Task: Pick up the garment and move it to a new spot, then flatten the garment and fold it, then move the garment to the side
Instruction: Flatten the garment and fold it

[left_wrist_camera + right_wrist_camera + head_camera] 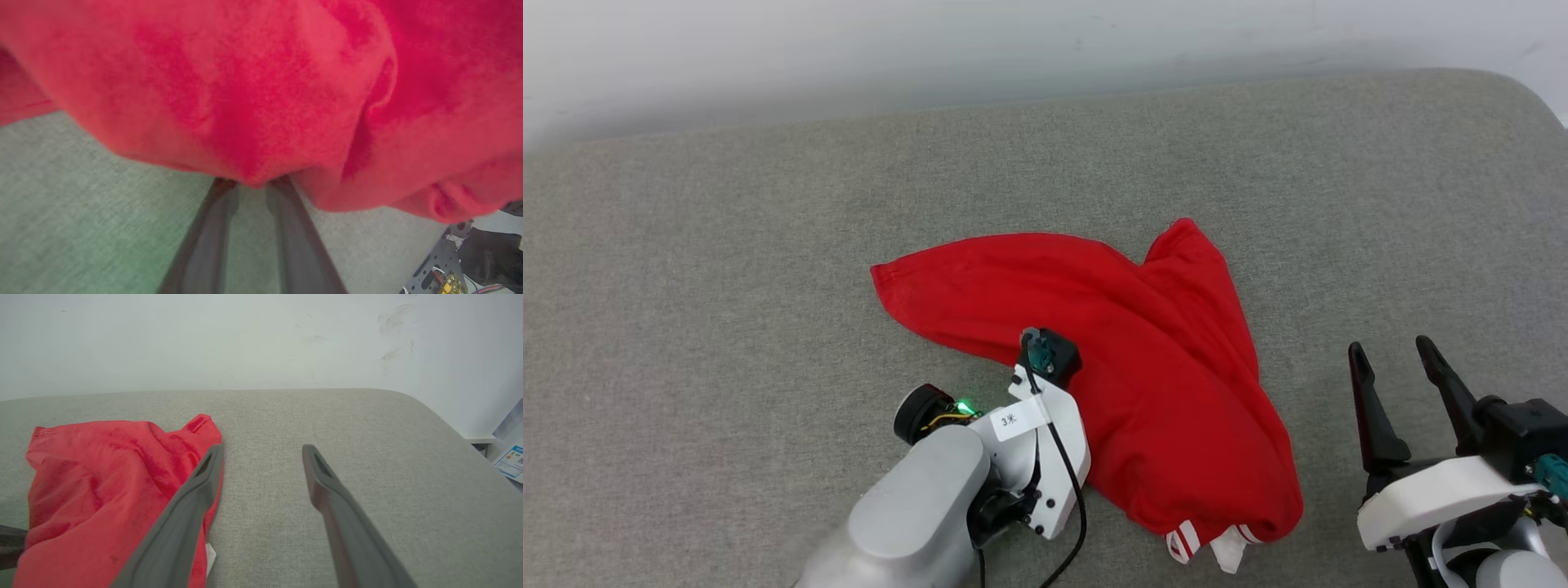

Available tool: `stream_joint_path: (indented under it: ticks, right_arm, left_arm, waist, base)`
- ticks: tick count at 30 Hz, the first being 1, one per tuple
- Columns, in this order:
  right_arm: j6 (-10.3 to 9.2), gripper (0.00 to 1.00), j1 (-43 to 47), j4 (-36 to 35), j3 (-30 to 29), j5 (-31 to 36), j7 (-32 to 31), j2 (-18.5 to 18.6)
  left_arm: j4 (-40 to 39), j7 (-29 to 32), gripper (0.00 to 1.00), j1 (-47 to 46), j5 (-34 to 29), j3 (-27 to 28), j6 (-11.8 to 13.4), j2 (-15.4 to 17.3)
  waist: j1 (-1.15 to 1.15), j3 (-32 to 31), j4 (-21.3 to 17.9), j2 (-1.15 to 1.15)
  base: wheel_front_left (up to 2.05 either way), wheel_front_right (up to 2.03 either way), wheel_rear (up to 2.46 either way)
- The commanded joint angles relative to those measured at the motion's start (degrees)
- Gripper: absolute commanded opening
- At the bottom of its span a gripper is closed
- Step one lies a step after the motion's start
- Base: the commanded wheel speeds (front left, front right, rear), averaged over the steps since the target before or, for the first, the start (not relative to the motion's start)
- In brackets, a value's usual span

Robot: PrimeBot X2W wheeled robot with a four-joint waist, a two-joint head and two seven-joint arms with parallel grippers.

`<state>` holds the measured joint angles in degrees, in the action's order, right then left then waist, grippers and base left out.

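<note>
Red garment (pixel 1143 343) crumpled on grey cushion (pixel 727 286); left gripper (pixel 253 185) at garment's left edge, tips buried in fabric (grip unclear); right gripper (pixel 1390 347) right of garment, apart, jaws spread wide.

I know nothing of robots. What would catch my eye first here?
The bright red garment lies crumpled in the middle of the grey cushion, white striped cuffs at its near edge. The left gripper noses into the fabric; the right gripper stands open to its right.

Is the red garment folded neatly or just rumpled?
Rumpled, not folded: the garment lies in an uneven, creased heap on the grey cushion, a striped white cuff poking out underneath.
</note>
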<state>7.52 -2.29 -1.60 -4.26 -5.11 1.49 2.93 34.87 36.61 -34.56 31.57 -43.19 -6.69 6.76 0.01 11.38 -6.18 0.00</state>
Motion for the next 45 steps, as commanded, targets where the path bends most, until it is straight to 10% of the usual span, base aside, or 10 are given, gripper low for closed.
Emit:
stream_joint_path:
  ticks: [1,10,24,33,34,35,45]
  right_arm:
    - [-0.06,1.00,-0.6,0.3,-0.3,-0.5,0.4,-0.1]
    - [-0.05,1.00,2.3,1.2,-2.5,-0.4,-0.2,-0.1]
    - [-0.05,1.00,5.8,-0.6,-4.1,0.2,-1.8,-0.1]
    - [-0.05,1.00,4.5,-2.0,-3.7,0.7,-2.5,-0.1]
    - [-0.05,1.00,4.4,-2.1,-3.7,0.8,-2.7,-0.1]
    - [-0.05,1.00,4.3,-2.2,-3.6,0.9,-2.8,-0.1]
    - [-0.05,1.00,5.6,-2.3,-2.9,1.7,-3.9,-0.1]
  left_arm:
    - [3.0,0.2,0.00,4.3,0.6,-1.8,-0.5,-0.2]
    - [-5.7,-9.2,0.00,3.5,0.1,2.3,1.5,5.7]
    - [-29.9,-6.3,0.00,18.2,4.5,17.1,17.7,23.5]
    - [-25.5,-11.3,0.00,26.9,10.0,20.2,19.2,20.2]
    - [-24.7,-12.4,0.30,27.0,10.4,20.3,18.9,19.2]
    - [-24.1,-13.6,0.97,27.0,10.3,20.4,18.9,18.6]
    - [-23.6,-31.3,1.00,28.3,6.3,21.6,17.2,16.0]
  waist:
    - [-0.01,-0.3,0.0,0.00]
    - [-0.01,-5.2,3.3,0.00]
    - [-0.01,-8.8,8.6,0.00]
    - [-0.01,-6.6,8.9,0.00]
    - [-0.01,-6.5,8.9,0.00]
    - [-0.01,-6.5,8.8,0.00]
    - [-0.01,-9.4,8.6,0.00]
  base:
    - [0.00,0.00,0.00]
    - [0.00,0.00,0.00]
    - [0.00,0.00,0.00]
    - [0.00,0.00,0.00]
    - [0.00,0.00,0.00]
    - [0.00,0.00,0.00]
    - [0.00,0.00,0.00]
